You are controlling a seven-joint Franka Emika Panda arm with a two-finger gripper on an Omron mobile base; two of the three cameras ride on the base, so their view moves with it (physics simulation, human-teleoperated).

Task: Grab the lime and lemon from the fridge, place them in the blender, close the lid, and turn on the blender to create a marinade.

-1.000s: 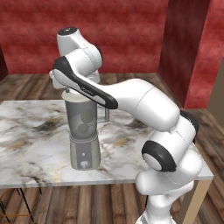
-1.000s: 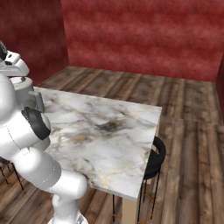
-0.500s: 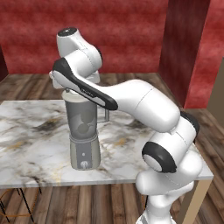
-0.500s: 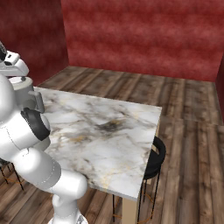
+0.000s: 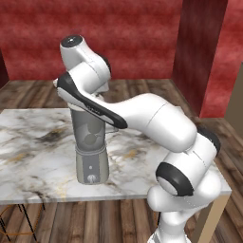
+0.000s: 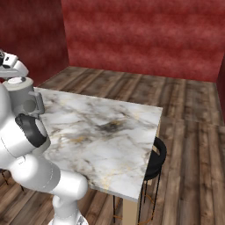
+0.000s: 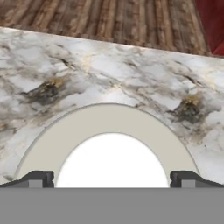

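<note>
gripper (image 7: 112, 179) at the bottom of the hand view has its jaws spread wide, tips at lower left and lower right, the white lid (image 7: 112, 162) between them over the blender (image 5: 90, 147), mid-left on the table (image 6: 110, 132). lid step looks underway; next likely seat it, then reach the knob (image 5: 91, 179).

Setting, as I see it from the rig: a rendered domestic kitchen or dining corner. Evidence: marble-topped table (image 6: 110, 132) carrying a blender (image 5: 90, 149), black stool (image 6: 154, 160) tucked at the table's edge, wood-plank floor (image 6: 193, 145), mottled red walls (image 6: 140, 35). In my hand view the marble top runs out to the same planking.
</note>
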